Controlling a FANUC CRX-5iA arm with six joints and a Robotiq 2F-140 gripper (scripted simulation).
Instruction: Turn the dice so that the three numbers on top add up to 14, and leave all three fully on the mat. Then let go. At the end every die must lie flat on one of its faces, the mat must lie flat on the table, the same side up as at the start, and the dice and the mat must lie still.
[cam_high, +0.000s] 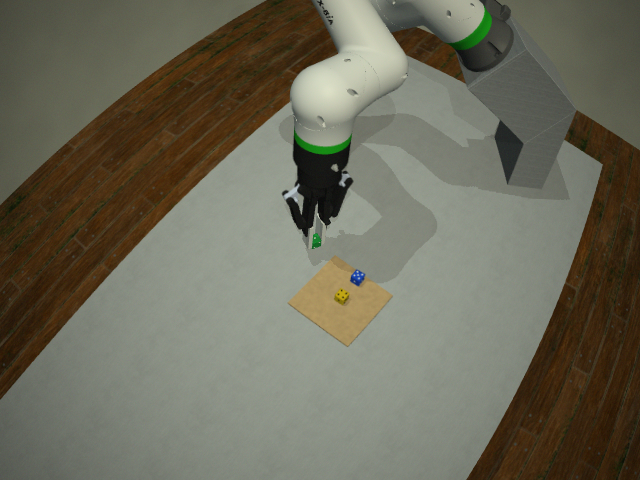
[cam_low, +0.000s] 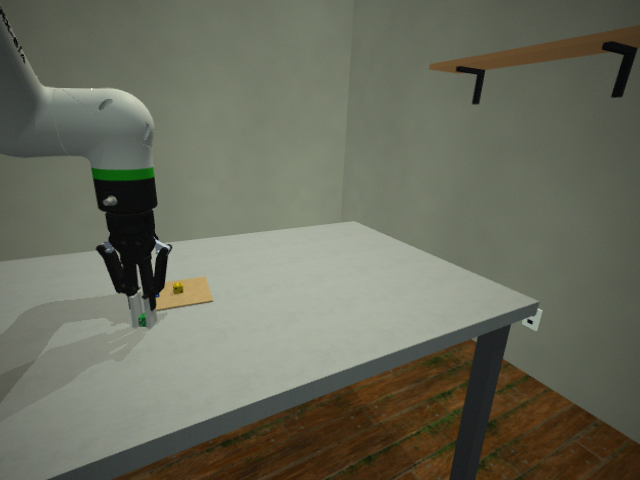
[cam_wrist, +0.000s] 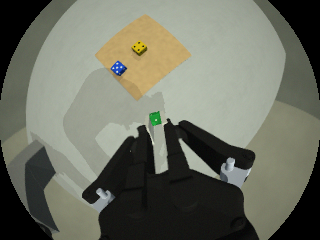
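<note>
1. Two of three dice are on the mat (cam_high: 346, 325) (cam_low: 199, 297) (cam_wrist: 162, 57): the yellow die (cam_high: 341, 296) (cam_low: 177, 288) (cam_wrist: 139, 48) near its middle, the blue die (cam_high: 357, 277) (cam_low: 157, 295) (cam_wrist: 118, 68) by an edge; yellow appears to show four on top, blue probably five.
2. Outstanding is the green die (cam_high: 316, 241) (cam_low: 142, 320) (cam_wrist: 155, 118), off the mat, low over the table (cam_high: 206, 335) (cam_low: 310, 289) (cam_wrist: 240, 75); its upper face seems to carry a single pip; if those readings hold, it needs a five up, then a place on the mat and release.
3. The pincer (cam_high: 316, 239) (cam_low: 143, 323) (cam_wrist: 156, 119), pointing downward, is clamped on the green die, which sits between its fingertips; whether the die touches the table cannot be told.
</note>
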